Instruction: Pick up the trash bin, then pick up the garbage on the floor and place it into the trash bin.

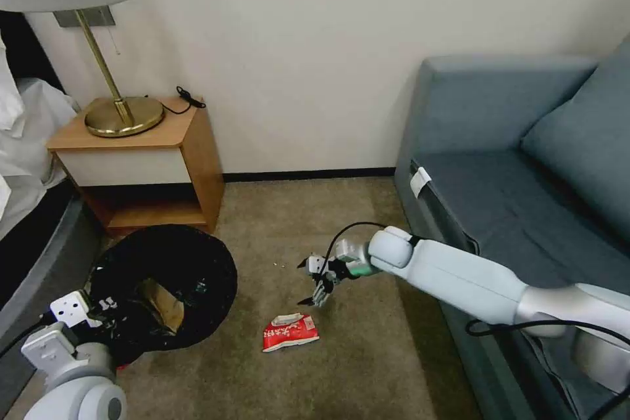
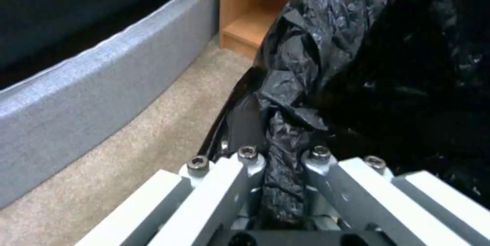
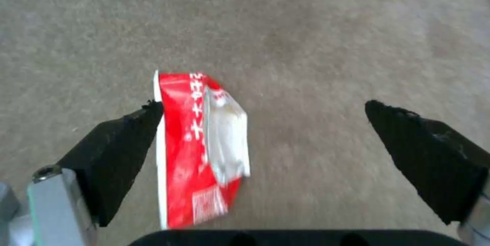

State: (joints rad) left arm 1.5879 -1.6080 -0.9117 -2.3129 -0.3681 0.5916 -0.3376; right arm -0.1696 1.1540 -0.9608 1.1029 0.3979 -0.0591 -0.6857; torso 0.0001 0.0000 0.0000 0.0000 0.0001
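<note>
Right hand (image 1: 314, 283) hangs spread and empty over the floor (image 1: 367, 354), just above and beside the red-and-white packet (image 1: 290, 332); in the right wrist view the packet (image 3: 201, 146) lies flat on the carpet with one black fingertip (image 3: 128, 135) at its edge and the other well off to its far side. Left hand (image 2: 283, 184) is clenched on a fold of the black bag at the rim of the bin (image 1: 164, 289), which it holds just off the packet toward the nightstand (image 1: 141, 164), mouth tipped up; something brown shows inside the bin.

Step in hand, as judged: the bin is already picked up, and the packet is the piece now being approached. The next move calls for shifting the right hand sideways so that the packet sits between the fingers, then lowering to the carpet before closing, since the packet is thin and flat.

Beyond the packet, the nightstand carries a brass lamp (image 1: 121, 111); a grey-blue sofa (image 1: 512, 164) stands on the opposite side, and a bed edge (image 1: 33, 236) lies past the bin.
</note>
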